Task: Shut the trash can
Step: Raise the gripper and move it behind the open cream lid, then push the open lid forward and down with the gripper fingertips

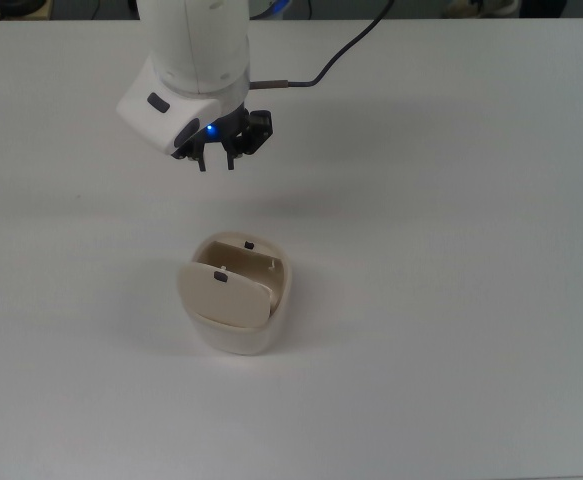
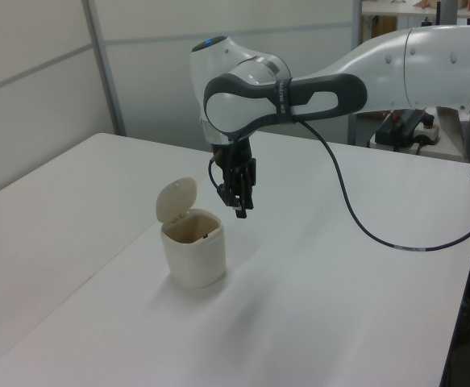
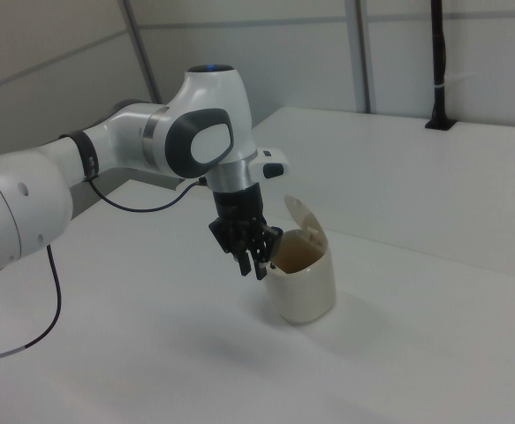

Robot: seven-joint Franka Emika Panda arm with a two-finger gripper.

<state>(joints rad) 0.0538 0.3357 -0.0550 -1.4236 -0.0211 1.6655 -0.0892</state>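
I see the trash can [image 1: 236, 305] standing upright on the white worktop [image 1: 451, 300], near the middle of the top view. Its lid [image 1: 221, 295] is up and stands almost vertical on its hinge, so the opening is uncovered and I can look into the cream interior. In the left view the lid [image 2: 175, 199] rises on the left view's left of the body [image 2: 193, 258]; in the right view the lid [image 3: 306, 221] stands at the far rim. A small black tab [image 1: 220, 277] sits on the lid, and another small dark piece [image 1: 248, 244] is on the opposite rim.

My hand [image 1: 217, 165] hangs in the air above the worktop, not touching the can. In the top view it is above the can in the picture, a little apart from the rim. In the left view the hand [image 2: 240, 211] is just on the left view's right of the opening, fingers pointing down. The fingers are close together, partly open, and they hold nothing.

A black cable [image 2: 355, 218] runs from the arm [image 2: 396, 64] over the worktop.
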